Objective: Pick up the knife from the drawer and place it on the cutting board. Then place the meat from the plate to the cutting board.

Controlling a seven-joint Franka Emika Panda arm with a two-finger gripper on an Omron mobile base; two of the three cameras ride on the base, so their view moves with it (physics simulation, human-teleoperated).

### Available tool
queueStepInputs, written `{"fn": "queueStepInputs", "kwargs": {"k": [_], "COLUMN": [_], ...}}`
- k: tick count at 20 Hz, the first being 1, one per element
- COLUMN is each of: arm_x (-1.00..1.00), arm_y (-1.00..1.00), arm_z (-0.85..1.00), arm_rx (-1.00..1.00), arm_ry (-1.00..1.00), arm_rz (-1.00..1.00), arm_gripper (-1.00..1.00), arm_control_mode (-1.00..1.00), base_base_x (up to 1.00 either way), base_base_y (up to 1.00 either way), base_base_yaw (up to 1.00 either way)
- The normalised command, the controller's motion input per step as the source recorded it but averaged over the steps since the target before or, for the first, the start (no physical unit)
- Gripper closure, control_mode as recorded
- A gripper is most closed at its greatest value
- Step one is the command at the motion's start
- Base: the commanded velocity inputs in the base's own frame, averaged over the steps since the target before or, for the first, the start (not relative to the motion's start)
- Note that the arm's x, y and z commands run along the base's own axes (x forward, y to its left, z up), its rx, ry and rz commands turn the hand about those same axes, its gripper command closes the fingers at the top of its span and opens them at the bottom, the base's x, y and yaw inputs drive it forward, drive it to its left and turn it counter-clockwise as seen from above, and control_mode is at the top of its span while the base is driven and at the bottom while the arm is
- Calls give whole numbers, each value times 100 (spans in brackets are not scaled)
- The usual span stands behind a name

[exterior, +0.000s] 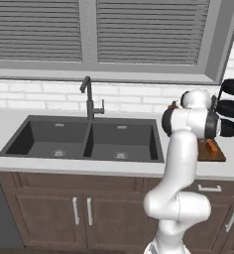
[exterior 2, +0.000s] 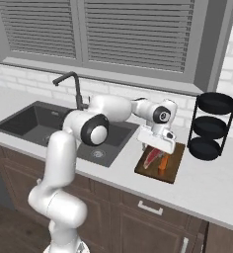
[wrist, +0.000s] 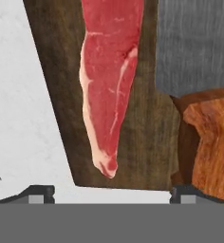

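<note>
End effector (wrist: 112,192) released, fingertips spread wide, hovering just over the near edge of the cutting board (wrist: 147,128). Meat (wrist: 109,80) lies flat on the board between the tips; knife (wrist: 204,95) beside it at 3 o'clock, also on the board. Board sits on the surface (exterior 2: 207,188).

1. The cutting board (exterior 2: 174,167) lies on the white counter (exterior 2: 212,183), right of the dark sink (exterior 2: 34,123).
2. The meat (exterior 2: 151,158) and the knife (exterior 2: 162,164), orange handle toward the counter's front edge, lie side by side on the board.
3. The gripper (exterior 2: 155,147) hangs directly above both.
4. A black three-tier rack (exterior 2: 211,126) stands just right of the board.
</note>
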Motion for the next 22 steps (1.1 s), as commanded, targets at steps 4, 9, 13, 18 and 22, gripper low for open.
{"fn": "queueStepInputs", "kwargs": {"k": [4,9,13,18,22], "arm_x": [-69,-81,-80,-75,-82], "arm_y": [7,26,53,63,67], "arm_z": [73,65,54,79,61], "arm_rx": [0,1,-2,-15,-16], "arm_ry": [-12,-13,-13,-10,-16], "arm_rz": [0,0,0,0,0], "arm_gripper": [-100,-100,-100,-100,-100], "arm_control_mode": [-100,-100,-100,-100,-100], "base_base_x": [0,0,0,0,0], "base_base_y": [0,0,0,0,0], "base_base_yaw": [0,0,0,0,0]}}
